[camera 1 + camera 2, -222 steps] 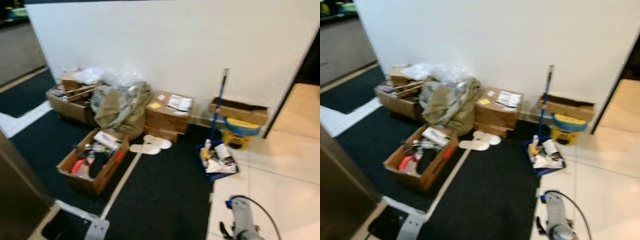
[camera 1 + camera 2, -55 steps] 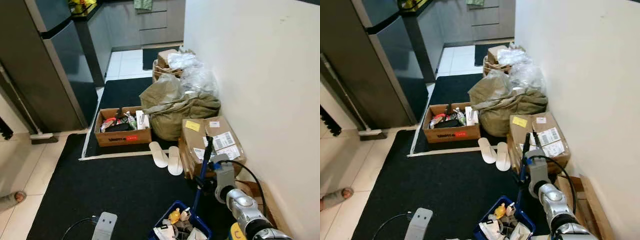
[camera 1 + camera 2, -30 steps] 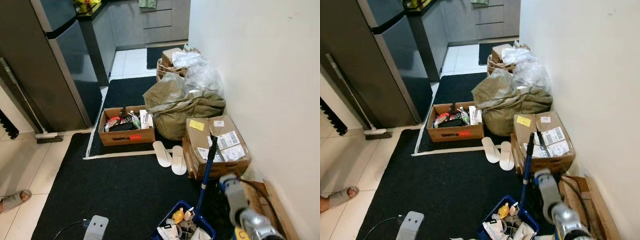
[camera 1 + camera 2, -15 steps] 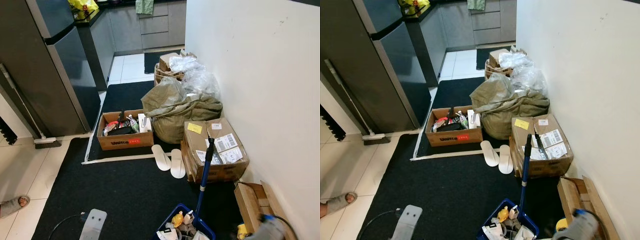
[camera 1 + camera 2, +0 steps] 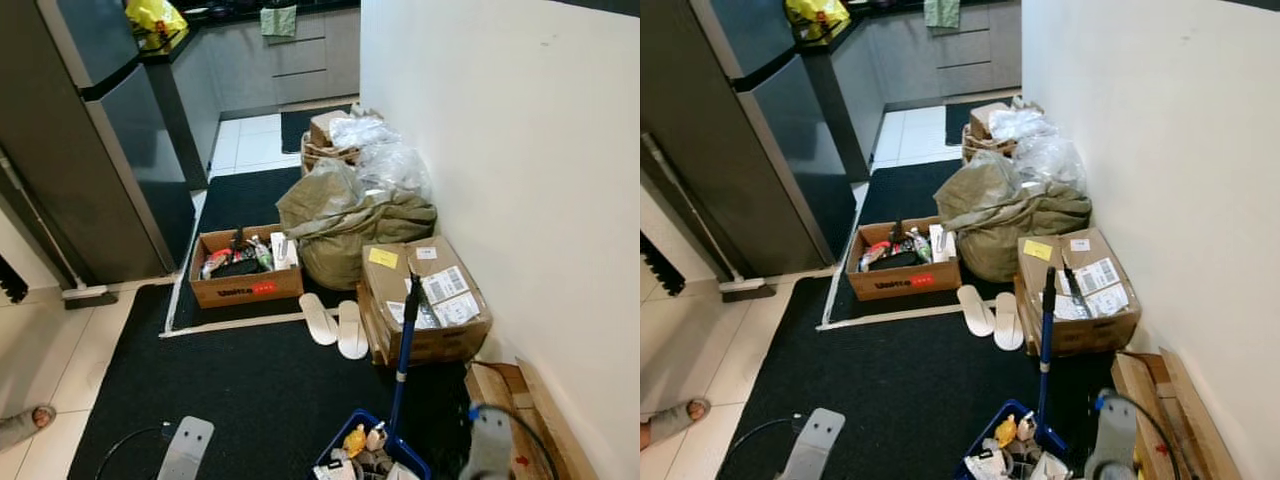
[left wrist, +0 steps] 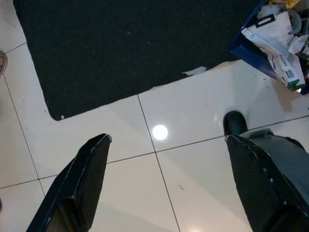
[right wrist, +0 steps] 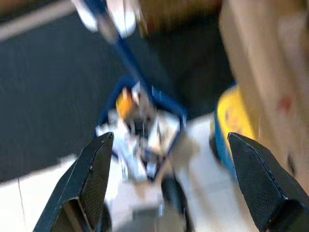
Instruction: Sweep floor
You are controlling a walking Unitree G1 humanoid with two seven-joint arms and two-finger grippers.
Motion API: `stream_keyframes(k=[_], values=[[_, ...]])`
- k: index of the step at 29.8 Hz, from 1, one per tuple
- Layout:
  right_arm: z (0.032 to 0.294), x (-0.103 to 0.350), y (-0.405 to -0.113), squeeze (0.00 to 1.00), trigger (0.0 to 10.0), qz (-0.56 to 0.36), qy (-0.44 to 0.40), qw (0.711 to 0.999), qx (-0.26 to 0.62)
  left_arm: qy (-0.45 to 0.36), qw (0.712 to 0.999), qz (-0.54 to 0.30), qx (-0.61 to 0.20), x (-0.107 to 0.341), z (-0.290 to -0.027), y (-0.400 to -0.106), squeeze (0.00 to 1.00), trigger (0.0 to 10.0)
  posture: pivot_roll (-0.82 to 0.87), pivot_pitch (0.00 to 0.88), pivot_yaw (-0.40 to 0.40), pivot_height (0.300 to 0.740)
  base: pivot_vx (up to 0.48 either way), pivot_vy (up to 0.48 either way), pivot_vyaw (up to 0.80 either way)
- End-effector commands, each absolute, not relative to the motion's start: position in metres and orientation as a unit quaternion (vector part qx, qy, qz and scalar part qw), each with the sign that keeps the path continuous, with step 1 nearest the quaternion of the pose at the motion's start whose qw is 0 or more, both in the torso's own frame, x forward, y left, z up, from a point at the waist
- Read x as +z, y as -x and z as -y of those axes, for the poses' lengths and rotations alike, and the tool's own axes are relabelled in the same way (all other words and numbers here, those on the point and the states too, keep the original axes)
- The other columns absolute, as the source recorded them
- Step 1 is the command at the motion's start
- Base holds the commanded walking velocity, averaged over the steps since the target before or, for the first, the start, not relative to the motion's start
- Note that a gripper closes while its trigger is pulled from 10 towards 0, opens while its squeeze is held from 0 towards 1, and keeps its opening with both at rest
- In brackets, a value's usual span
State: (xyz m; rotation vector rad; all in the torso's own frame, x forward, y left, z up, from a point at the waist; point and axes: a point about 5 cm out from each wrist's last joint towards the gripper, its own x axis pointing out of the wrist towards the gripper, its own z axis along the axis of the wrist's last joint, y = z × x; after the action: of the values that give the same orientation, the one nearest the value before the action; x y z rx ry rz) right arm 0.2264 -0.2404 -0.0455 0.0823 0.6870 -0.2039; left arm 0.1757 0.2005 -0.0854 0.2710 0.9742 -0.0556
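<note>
A blue long-handled dustpan (image 5: 372, 461), full of scraps, stands on the black mat (image 5: 250, 380) with its blue handle (image 5: 402, 345) upright. A broom (image 5: 86, 295) leans against the dark fridge (image 5: 100, 150) at the left. In the right wrist view, which is blurred, my right gripper (image 7: 169, 137) hangs open above the dustpan (image 7: 140, 121). My left gripper (image 6: 166, 137) is open over white tiles at the mat's edge, with nothing between its fingers. The dustpan's corner (image 6: 275, 34) lies off to one side of it. My right arm (image 5: 490, 445) shows low, beside the handle.
Taped cardboard boxes (image 5: 425, 300), an olive sack (image 5: 345, 220), white slippers (image 5: 335, 325) and an open box of clutter (image 5: 245, 270) line the white wall on the right. Flat cardboard (image 5: 515, 410) and a yellow tub (image 7: 234, 121) sit nearby. A person's slippered foot (image 5: 20, 425) is at left.
My right arm has moved, and shows beside the dustpan handle at the frame's bottom edge. The camera has shifted a little; the things on the floor stay put.
</note>
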Motion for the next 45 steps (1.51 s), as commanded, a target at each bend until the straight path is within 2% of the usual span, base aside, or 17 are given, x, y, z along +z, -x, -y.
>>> stream_keyframes(k=[1, 2, 3, 4, 6, 11, 15, 23, 27, 45], values=[[0.239, -0.04, -0.234, 0.0, 10.0, -0.314, -0.041, 0.944, -0.096, -0.134, 0.869, -0.477, -0.017, -0.087, -0.209, -0.17, 0.0, 10.0, -0.1, 0.0, 0.071, 0.74, 0.0, 0.0, 0.0], [0.242, -0.026, -0.25, 0.0, 10.0, -0.278, -0.043, 0.955, -0.094, -0.135, 0.866, -0.481, -0.019, -0.088, -0.209, -0.167, 0.0, 10.0, -0.1, 0.0, 0.071, 0.74, 0.0, 0.0, 0.0], [0.242, -0.026, -0.25, 0.0, 10.0, -0.278, -0.043, 0.955, -0.094, -0.135, 0.866, -0.481, -0.019, -0.088, -0.209, -0.167, 0.0, 10.0, -0.1, 0.0, 0.071, 0.74, 0.0, 0.0, 0.0], [0.241, -0.012, -0.266, 0.0, 10.0, -0.238, -0.048, 0.967, -0.082, -0.137, 0.864, -0.484, -0.021, -0.09, -0.209, -0.163, 0.0, 10.0, -0.09, 0.0, 0.07, 0.74, 0.0, 0.0, 0.0], [0.238, -0.001, -0.276, 0.0, 10.0, -0.21, -0.053, 0.974, -0.07, -0.138, 0.863, -0.486, -0.023, -0.09, -0.209, -0.161, 0.0, 10.0, -0.09, 0.0, 0.07, 0.74, 0.0, 0.0, 0.0], [0.229, 0.013, -0.291, 0.0, 10.0, -0.17, -0.044, 0.984, -0.029, -0.139, 0.861, -0.489, -0.026, -0.091, -0.209, -0.159, 0.0, 10.0, -0.09, 0.0, 0.073, 0.74, 0.0, 0.0, 0.0], [0.219, 0.033, -0.305, 0.0, 10.0, -0.111, -0.023, 0.992, 0.055, -0.138, 0.857, -0.495, -0.029, -0.095, -0.209, -0.15, 0.0, 10.0, -0.06, 0.039, 0.074, 0.74, 0.0, 0.0, 0.0], [0.214, 0.048, -0.312, 0.0, 10.0, -0.081, 0.027, 0.987, 0.138, -0.14, 0.85, -0.507, -0.03, -0.099, -0.213, -0.136, 0.0, 10.0, -0.04, 0.073, 0.086, 0.74, 0.0, 0.0, 0.0], [0.216, 0.072, -0.324, 0.0, 10.0, -0.041, 0.079, 0.977, 0.194, -0.143, 0.849, -0.509, -0.027, -0.099, -0.222, -0.128, 0.0, 10.0, -0.01, 0.11, 0.094, 0.74, 0.0, 0.0, 0.0], [0.199, 0.098, -0.343, 0.0, 10.0, 0.0, 0.123, 0.968, 0.218, -0.151, 0.848, -0.508, -0.022, -0.098, -0.237, -0.119, 0.0, 10.0, 0.03, 0.165, 0.105, 0.74, 0.0, 0.0, 0.0]])
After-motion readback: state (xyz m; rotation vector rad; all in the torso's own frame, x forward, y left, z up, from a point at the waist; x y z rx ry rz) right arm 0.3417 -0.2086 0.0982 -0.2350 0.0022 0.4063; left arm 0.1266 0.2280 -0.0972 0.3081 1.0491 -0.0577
